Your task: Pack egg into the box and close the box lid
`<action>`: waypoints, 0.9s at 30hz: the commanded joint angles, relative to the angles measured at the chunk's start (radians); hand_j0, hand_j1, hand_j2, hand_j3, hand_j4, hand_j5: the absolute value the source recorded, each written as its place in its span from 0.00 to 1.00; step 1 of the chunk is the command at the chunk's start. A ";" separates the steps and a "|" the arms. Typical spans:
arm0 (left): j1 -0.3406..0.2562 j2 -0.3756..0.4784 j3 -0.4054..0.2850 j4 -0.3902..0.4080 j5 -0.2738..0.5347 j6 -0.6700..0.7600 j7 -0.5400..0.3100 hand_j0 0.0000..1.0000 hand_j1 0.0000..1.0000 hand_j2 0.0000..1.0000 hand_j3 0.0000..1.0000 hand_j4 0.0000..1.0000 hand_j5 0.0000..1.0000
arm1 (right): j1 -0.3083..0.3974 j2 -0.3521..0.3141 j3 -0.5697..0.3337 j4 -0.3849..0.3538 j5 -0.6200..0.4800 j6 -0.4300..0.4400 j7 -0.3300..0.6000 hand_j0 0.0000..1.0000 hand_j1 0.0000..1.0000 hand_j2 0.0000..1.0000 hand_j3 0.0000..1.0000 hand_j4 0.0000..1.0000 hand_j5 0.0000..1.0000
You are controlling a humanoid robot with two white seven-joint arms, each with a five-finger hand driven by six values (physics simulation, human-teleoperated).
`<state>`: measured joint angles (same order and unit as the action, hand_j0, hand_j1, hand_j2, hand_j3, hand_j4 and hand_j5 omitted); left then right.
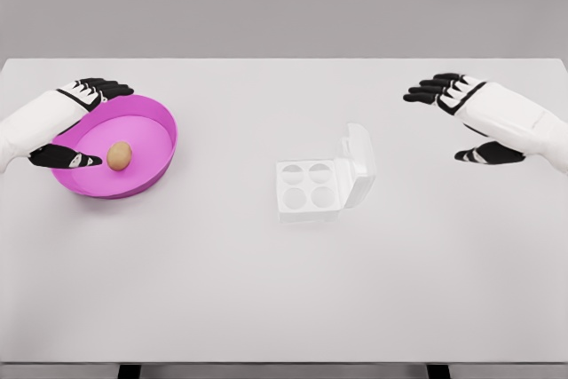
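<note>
Left hand (75, 122) spread wide over the pink bowl (151, 113) at left, thumb just beside the egg (120, 154), not gripping.

Head-high view down onto table (284, 290)

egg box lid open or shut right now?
Open. The lid is swung up on the right side of the egg box, and all four cups show, empty. The egg sits in the pink bowl.
</note>
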<state>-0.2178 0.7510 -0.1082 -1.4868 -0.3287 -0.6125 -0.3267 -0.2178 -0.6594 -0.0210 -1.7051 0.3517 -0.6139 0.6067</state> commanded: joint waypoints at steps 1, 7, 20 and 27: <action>-0.002 0.001 0.001 0.000 0.005 0.002 -0.003 1.00 1.00 1.00 1.00 1.00 1.00 | 0.000 -0.019 0.012 -0.007 -0.002 0.003 0.004 1.00 1.00 1.00 1.00 1.00 1.00; -0.061 0.025 0.002 0.011 -0.027 0.002 -0.145 1.00 1.00 1.00 1.00 1.00 1.00 | 0.006 -0.029 0.032 -0.010 0.006 0.003 0.004 1.00 1.00 1.00 1.00 1.00 1.00; -0.411 -0.010 -0.303 0.266 -0.012 0.002 -0.284 1.00 1.00 1.00 1.00 1.00 1.00 | 0.023 -0.118 0.171 0.150 0.003 0.003 0.004 1.00 1.00 1.00 1.00 1.00 1.00; -0.416 0.001 -0.335 0.319 -0.029 0.002 -0.284 1.00 1.00 1.00 1.00 1.00 1.00 | 0.049 -0.174 0.187 0.104 0.004 0.003 0.004 1.00 1.00 1.00 1.00 1.00 1.00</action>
<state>-0.6335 0.7463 -0.4307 -1.1779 -0.3578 -0.6138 -0.6111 -0.1687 -0.8241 0.1630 -1.5938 0.3609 -0.6137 0.6113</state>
